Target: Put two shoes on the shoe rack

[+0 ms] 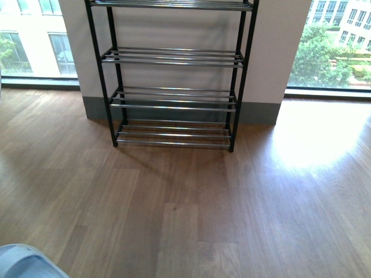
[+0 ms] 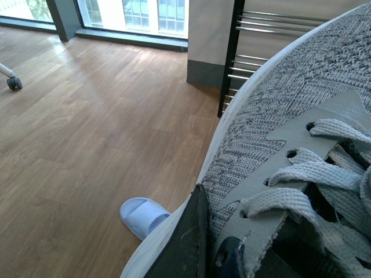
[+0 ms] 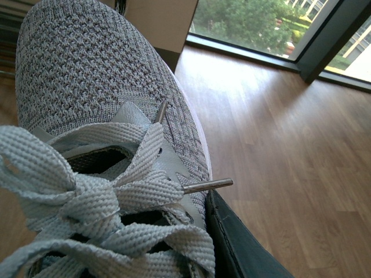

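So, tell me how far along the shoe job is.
Done: both seem picked up. One shoe fills the left wrist view beside a finger, the other shoe the right wrist view beside its finger. In hand: carrying. Left: placing both; the rack shows nothing on its visible shelves.

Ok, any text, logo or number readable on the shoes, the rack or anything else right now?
None. No word, logo or number shows on the left arm's shoe, the right arm's shoe, the shoe rack or the pale slipper.
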### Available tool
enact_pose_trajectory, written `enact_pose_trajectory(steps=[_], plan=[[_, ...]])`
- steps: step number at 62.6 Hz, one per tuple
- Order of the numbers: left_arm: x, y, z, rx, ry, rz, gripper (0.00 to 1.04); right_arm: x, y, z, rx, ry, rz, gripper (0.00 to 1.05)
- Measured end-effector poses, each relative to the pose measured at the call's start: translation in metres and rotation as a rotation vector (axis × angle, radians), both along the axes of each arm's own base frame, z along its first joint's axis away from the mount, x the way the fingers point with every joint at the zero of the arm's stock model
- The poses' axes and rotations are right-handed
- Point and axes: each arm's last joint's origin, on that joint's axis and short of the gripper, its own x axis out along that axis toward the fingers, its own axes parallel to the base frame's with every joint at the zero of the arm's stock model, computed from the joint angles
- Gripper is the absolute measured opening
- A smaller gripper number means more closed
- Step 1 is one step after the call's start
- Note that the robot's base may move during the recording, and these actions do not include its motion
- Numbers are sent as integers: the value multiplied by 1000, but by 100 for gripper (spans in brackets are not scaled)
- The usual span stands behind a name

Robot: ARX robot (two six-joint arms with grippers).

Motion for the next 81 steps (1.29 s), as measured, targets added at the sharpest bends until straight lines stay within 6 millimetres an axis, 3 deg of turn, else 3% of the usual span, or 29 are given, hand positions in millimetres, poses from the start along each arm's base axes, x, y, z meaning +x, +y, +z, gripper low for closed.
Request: enact_pose_trajectory(steps=[81], plan=[[0, 0, 0, 0, 2, -7, 2, 0, 0, -1, 0, 4, -3, 4]])
